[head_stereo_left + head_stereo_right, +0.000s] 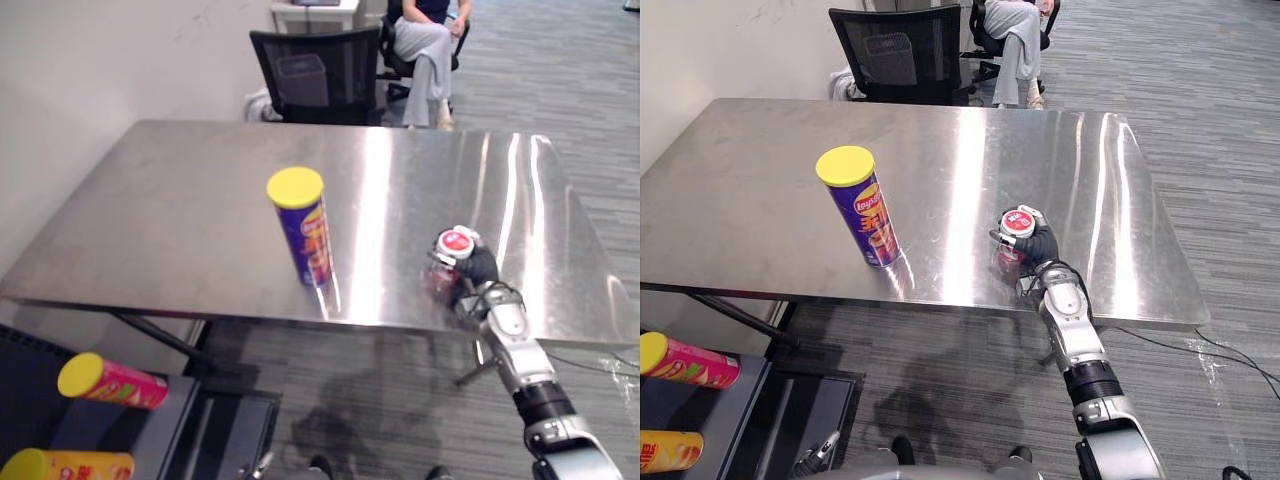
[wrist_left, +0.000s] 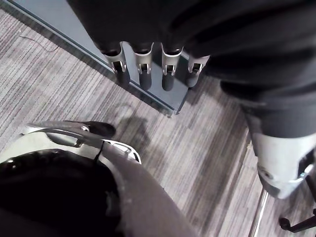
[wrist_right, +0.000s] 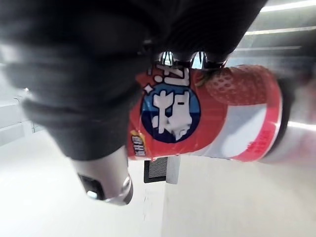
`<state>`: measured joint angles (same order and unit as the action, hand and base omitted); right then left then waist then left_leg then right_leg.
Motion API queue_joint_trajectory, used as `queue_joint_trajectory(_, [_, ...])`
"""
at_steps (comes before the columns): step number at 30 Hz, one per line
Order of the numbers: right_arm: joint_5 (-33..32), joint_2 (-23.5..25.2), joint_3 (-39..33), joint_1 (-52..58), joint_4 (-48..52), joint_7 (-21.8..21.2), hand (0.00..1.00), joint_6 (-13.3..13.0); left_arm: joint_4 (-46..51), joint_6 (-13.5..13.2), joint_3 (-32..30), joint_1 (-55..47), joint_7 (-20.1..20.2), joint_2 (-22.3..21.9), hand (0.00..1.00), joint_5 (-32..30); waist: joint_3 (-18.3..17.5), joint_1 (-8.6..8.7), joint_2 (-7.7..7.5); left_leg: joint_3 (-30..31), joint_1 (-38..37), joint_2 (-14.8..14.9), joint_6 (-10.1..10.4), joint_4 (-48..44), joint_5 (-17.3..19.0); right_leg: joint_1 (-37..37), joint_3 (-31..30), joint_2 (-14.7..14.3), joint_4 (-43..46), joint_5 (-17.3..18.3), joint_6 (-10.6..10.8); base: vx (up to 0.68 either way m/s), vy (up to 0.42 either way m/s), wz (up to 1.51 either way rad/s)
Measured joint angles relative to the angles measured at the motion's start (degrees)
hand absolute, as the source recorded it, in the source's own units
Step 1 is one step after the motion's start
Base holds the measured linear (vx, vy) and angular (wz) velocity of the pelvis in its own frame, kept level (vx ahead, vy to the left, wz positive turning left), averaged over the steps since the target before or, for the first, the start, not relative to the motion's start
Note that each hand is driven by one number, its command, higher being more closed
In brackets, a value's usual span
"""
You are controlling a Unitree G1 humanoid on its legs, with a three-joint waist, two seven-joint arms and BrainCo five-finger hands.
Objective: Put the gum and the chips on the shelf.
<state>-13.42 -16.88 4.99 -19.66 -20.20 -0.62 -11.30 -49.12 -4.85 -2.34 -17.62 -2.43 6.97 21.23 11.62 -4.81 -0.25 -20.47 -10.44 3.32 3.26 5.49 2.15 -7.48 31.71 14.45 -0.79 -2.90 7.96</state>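
the steel table [image 1: 180,220] carries the chips can [image 1: 305,230], upright near its front edge. the low shelf [image 1: 185,410] stands below the table's left front corner, with other cans [image 1: 110,382] lying on it. the right hand [image 1: 1040,248] is wrapped round the gum tub [image 1: 1017,225] at the front edge, right of the chips can and apart from it; whether the tub is clear of the surface cannot be told. the left hand [image 2: 153,69] hangs with straight fingers, holding nothing. step in hand, as judged: gum pickup. next move calls for a lift, then carriage left and down to the shelf, clear of the chips can.
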Motion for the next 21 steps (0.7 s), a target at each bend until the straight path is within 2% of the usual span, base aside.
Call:
queue_joint_trajectory(6, [-0.1, -0.1, -0.2, 2.4, 2.1, 0.3, 1.0, 0.0, 0.0, 0.1, 0.3, 0.0, -0.1, 0.2, 0.0, 0.0, 0.0, 0.05, -0.02, -0.9, -0.8, 0.2, 0.0, 0.0, 0.0, -0.2, -0.8, 0.0, 0.0, 0.0, 0.0, 0.0, -0.005, -0.07])
queue_joint_trajectory(13, [-2.5, -0.9, -5.6, 4.1, 15.0, 1.6, 1.0, 0.2, 0.1, 0.1, -0.1, 0.0, -1.2, 0.1, 0.0, 0.0, -0.2, 0.19, -0.34, -0.8, -0.8, 0.3, 0.0, 0.0, 0.0, -0.2, -0.8, 0.0, 0.1, 0.0, 0.0, 0.0, 0.0, 0.0])
queue_joint_trajectory(17, [-5.7, -3.6, -10.2, 4.1, 22.3, 1.6, 1.0, 0.2, 0.0, 0.5, -0.6, -0.1, -1.3, 0.3, 0.0, 0.0, -0.7, 0.31, -1.16, -0.7, -0.8, 0.3, 0.0, 0.0, 0.0, -0.2, -0.9, 0.0, 0.5, 0.0, 0.0, 0.0, 0.0, 0.0])
queue_joint_trajectory(21, [-8.1, -4.1, -11.9, 4.2, 25.4, 1.0, 1.0, 0.6, 0.0, 0.5, -2.5, -0.7, -1.3, 0.3, 0.0, 0.0, -1.6, 1.46, -2.5, -1.0, -0.8, 0.3, 0.1, 0.0, 0.0, 0.2, -1.4, 0.0, 1.0, 0.0, 0.0, 0.0, -0.008, -0.03])
